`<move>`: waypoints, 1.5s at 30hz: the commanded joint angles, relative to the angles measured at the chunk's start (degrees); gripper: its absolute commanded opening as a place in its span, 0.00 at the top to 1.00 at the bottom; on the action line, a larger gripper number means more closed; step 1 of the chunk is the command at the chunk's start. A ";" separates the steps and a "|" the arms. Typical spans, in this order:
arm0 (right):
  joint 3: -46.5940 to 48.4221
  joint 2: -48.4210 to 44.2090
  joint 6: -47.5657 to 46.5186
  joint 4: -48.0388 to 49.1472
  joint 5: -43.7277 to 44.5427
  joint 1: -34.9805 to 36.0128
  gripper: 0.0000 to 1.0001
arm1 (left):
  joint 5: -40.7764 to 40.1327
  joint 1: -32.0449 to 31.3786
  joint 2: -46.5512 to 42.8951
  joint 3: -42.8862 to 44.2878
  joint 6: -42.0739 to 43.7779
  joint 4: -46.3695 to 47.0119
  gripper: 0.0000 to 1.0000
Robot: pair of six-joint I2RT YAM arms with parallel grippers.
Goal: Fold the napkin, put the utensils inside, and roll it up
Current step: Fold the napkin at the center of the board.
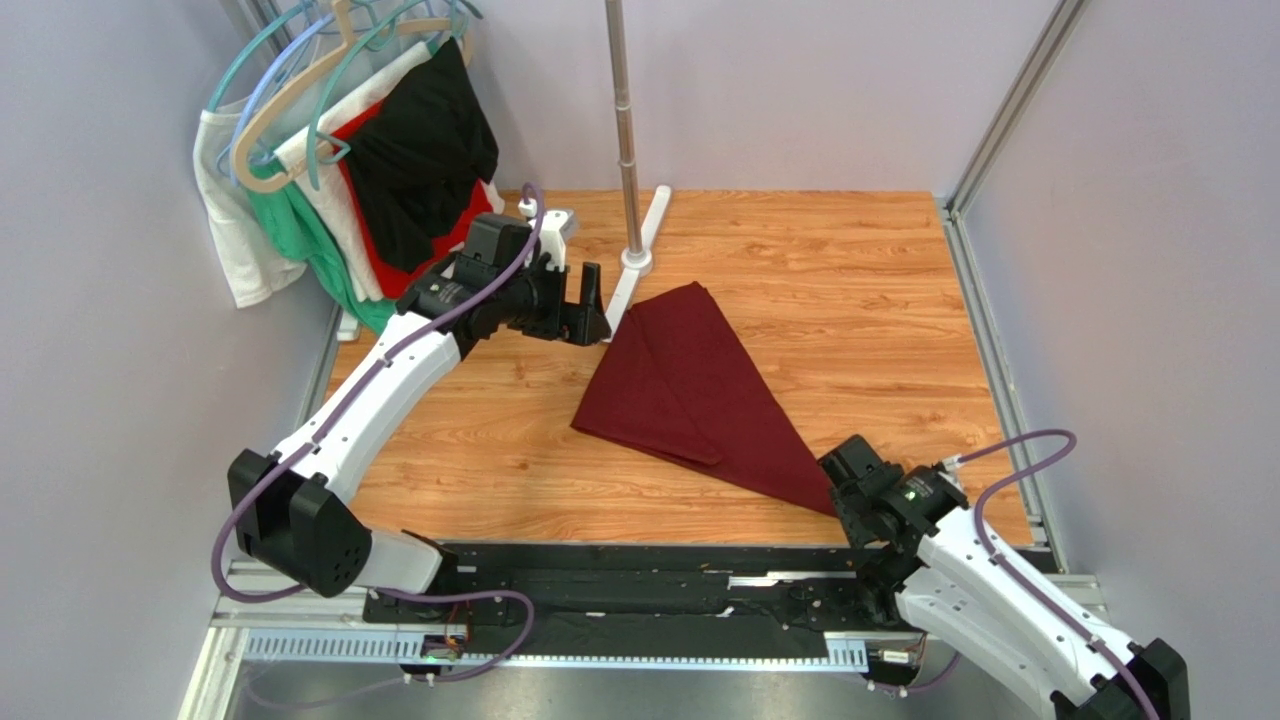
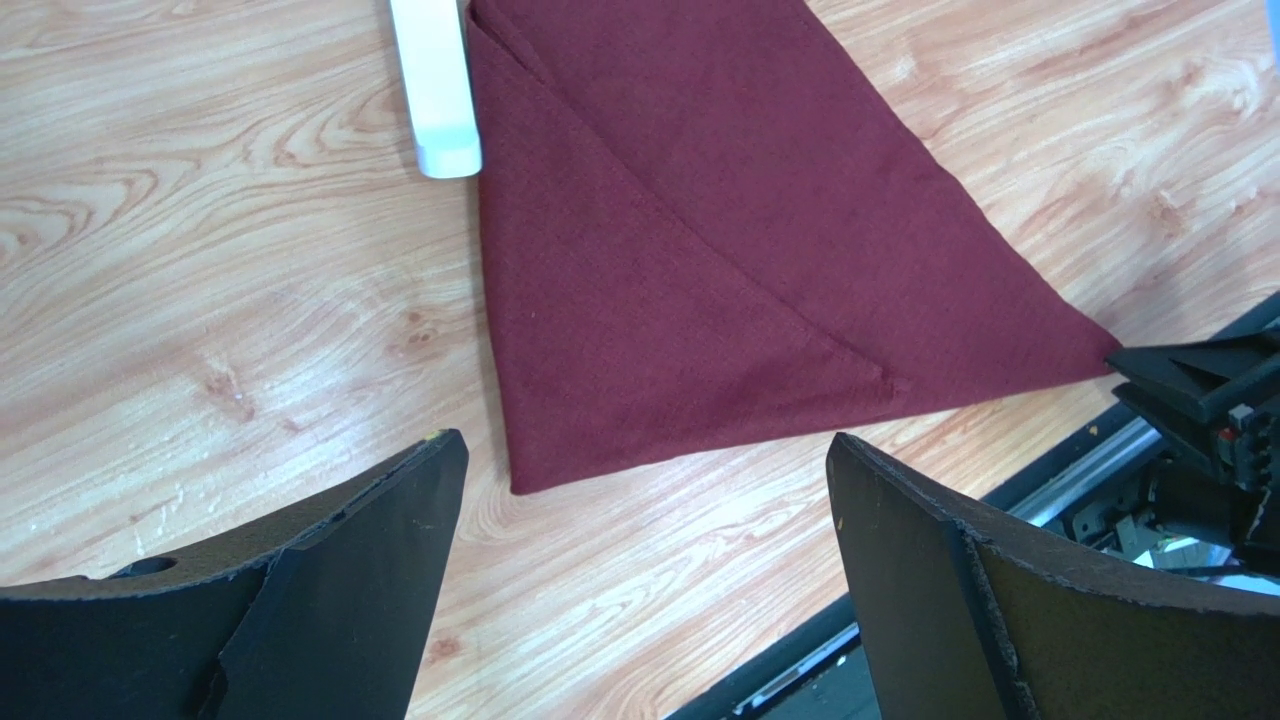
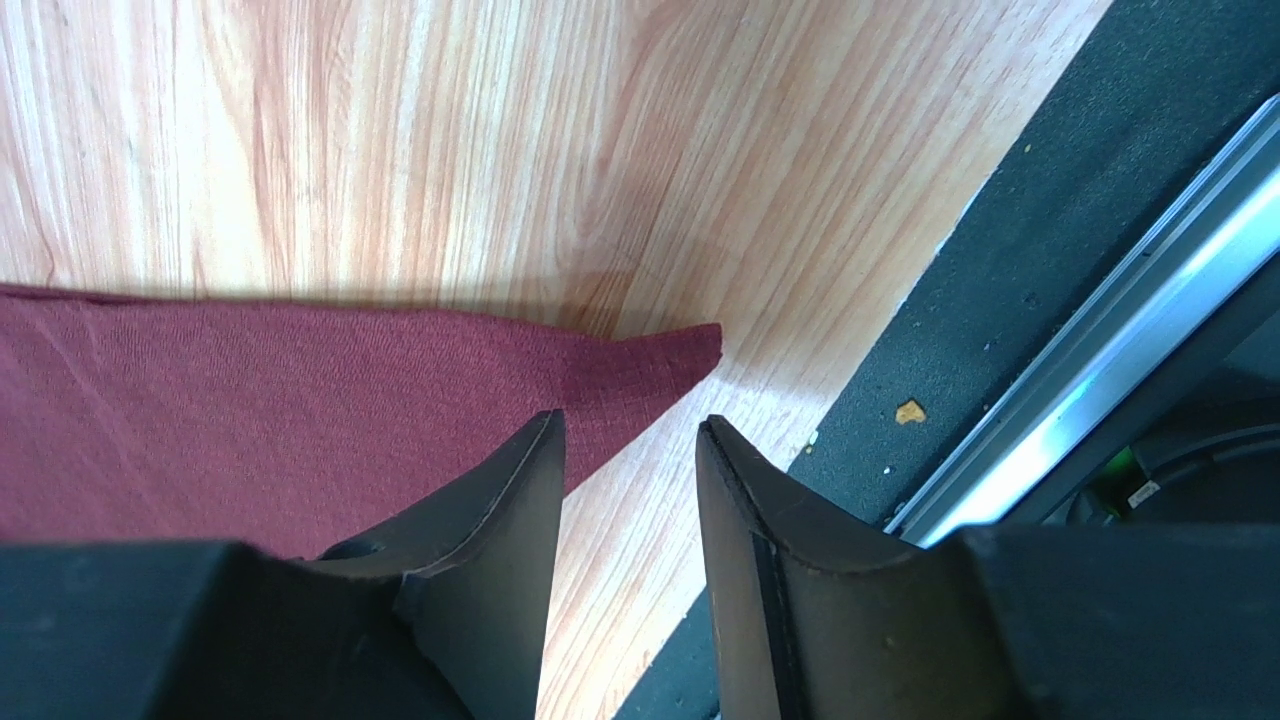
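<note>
Off the napkin's left edge, the left gripper hangs spread wide and empty, probably standing clear of the fold. Napkin's a flat triangle on the table. At its near-right tip, the right gripper hovers half-parted, holding nothing, seemingly lined up to pinch that corner.

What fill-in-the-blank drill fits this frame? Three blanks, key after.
The folded dark maroon cloth napkin lies on a ____ table.
The left hand has its jaws wide ____.
The right hand, beside the napkin's near pointed tip, grips ____.
Missing: wooden; open; nothing.
</note>
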 commanded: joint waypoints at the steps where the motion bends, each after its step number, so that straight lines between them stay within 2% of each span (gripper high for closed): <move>1: -0.32 1.18 2.80 1.72 3.66 -1.06 0.58 | 1.14 0.14 -2.34 -0.11 1.33 0.64 0.01; 5: -0.32 2.41 2.18 4.27 3.40 -1.93 0.57 | 1.93 0.23 -2.16 -0.20 1.42 0.64 0.01; 8: -0.67 3.02 2.01 6.19 2.44 -2.72 0.49 | 2.55 0.23 -2.25 -0.20 1.33 0.64 0.01; 12: -2.34 3.99 2.35 9.27 -0.38 -3.08 0.48 | 2.55 0.23 -2.25 -0.29 1.51 0.64 0.01; 17: -4.28 3.82 3.41 12.18 -4.59 -3.17 0.51 | 2.64 0.32 -2.42 -0.29 1.42 0.64 0.01; 25: -5.42 3.90 4.29 11.48 -5.04 -3.08 0.55 | 3.07 0.67 -2.60 -0.29 1.42 0.73 0.01; 29: -5.77 3.20 5.17 8.76 -5.13 -3.08 0.62 | 3.25 0.67 -2.69 -0.20 1.42 0.73 0.01; 30: -5.60 2.24 5.17 8.23 -5.13 -3.08 0.67 | 3.25 0.67 -2.77 -0.29 1.33 0.73 0.01; 34: -4.20 0.30 5.25 4.99 -3.29 -3.08 0.69 | 3.60 0.67 -2.69 -0.29 1.33 0.73 0.01; 35: -3.75 0.21 5.25 4.11 -2.85 -3.08 0.72 | 3.78 0.67 -2.69 -0.20 1.25 0.82 0.01; 45: -2.70 2.14 4.64 2.51 -1.09 -3.08 0.66 | 4.57 0.67 -2.69 -0.29 1.25 0.90 0.01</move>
